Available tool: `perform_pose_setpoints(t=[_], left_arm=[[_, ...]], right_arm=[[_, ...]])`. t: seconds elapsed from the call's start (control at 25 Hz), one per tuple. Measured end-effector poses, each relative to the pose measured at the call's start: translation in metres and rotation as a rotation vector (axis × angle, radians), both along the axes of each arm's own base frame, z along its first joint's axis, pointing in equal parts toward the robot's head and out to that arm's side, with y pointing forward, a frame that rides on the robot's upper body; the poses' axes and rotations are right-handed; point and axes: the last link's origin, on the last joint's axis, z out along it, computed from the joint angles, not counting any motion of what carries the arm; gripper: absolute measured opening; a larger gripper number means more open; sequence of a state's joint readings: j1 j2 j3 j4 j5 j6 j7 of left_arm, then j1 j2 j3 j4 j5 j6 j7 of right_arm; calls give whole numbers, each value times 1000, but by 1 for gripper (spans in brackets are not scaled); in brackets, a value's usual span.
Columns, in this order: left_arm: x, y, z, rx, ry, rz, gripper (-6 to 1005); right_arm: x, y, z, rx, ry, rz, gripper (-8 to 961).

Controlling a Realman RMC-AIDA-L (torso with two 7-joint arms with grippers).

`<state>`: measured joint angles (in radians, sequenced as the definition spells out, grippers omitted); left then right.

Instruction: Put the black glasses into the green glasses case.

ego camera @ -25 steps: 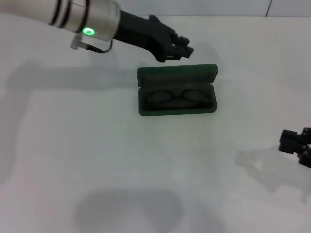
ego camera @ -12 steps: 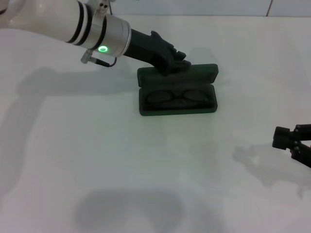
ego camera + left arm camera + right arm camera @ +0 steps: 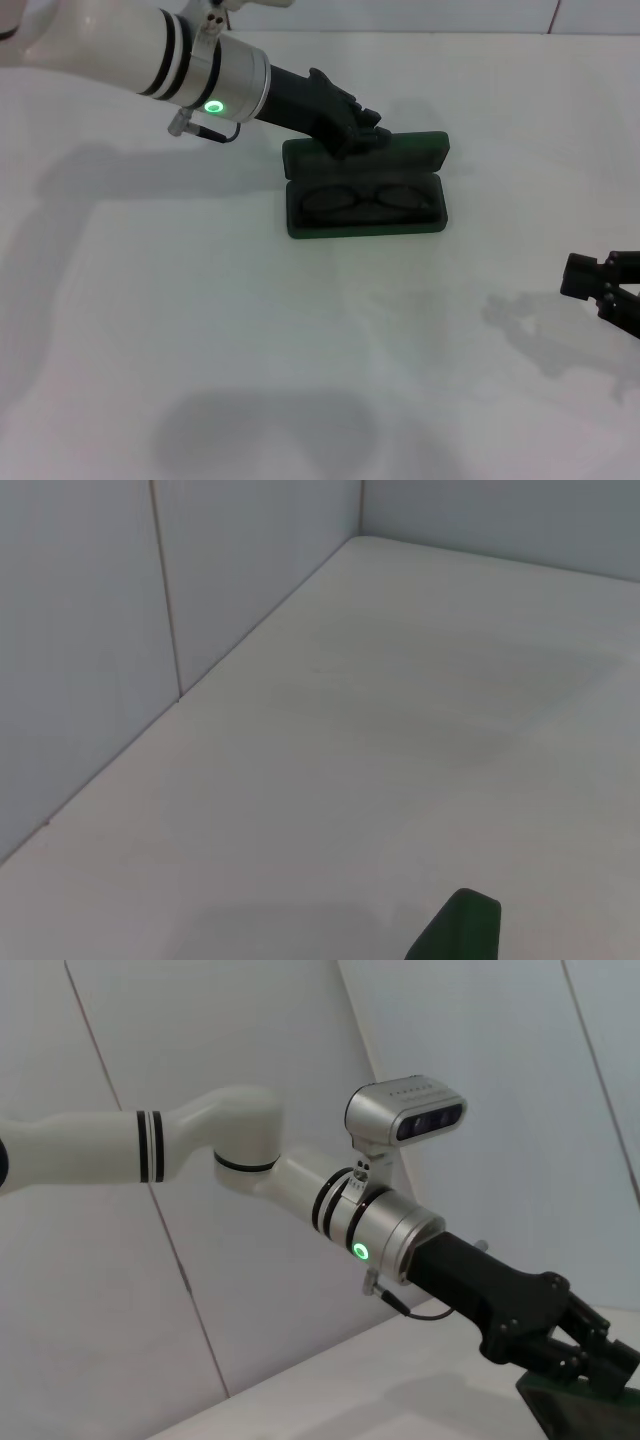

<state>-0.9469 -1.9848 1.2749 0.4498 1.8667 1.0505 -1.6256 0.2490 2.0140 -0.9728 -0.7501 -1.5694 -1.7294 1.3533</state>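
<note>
Green glasses case [image 3: 365, 185] lying open on white table [image 3: 200, 330], lid flipped back on the far side, tray toward the robot. Black glasses [image 3: 362, 198] already inside the tray, lenses side by side, frame running along the case's length, fully within the walls. Left gripper [image 3: 362, 133] down at the case's far edge, fingertips on or just above the raised lid near its middle; contact vs. small gap not resolvable from the head view. Fingers look drawn together, nothing clamped between them. Left forearm stretching away from the case's far-left side, green status LED [image 3: 213, 105] lit on the wrist ring. Right wrist view confirms: left gripper [image 3: 590, 1355] with fingers bunched close, tips right at the case's corner [image 3: 585, 1415]; wrist camera housing [image 3: 405, 1115] sitting on top of that arm. Left wrist view catches only one green corner of the case [image 3: 460, 925] against bare table and wall panels, own fingers out of frame. Right gripper [image 3: 605, 288] well apart from the case, off to its near-right at the head view's edge, hanging above the table; open/closed state can't be told from there.
</note>
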Motion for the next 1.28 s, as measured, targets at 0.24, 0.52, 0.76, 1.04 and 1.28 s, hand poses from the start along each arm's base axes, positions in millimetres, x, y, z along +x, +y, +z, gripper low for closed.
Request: perform_pose_setpoints(t=[0.24, 0.52, 0.76, 1.04, 1.28], left_arm=[[-3, -3, -4, -13, 6, 12, 244], [-6, -9, -10, -41, 2, 23, 198], [-12, -25, -19, -113, -2, 31, 201], [-15, -43, -34, -168, 16, -17, 205], [8, -64, -13, -220, -147, -104, 209]], right_arm=[[2, 0, 0, 12, 1, -12, 138], [6, 0, 1, 24, 12, -28, 139], [7, -1, -1, 24, 14, -30, 140], [5, 0, -1, 23, 15, -21, 142], [6, -2, 1, 16, 9, -7, 143]])
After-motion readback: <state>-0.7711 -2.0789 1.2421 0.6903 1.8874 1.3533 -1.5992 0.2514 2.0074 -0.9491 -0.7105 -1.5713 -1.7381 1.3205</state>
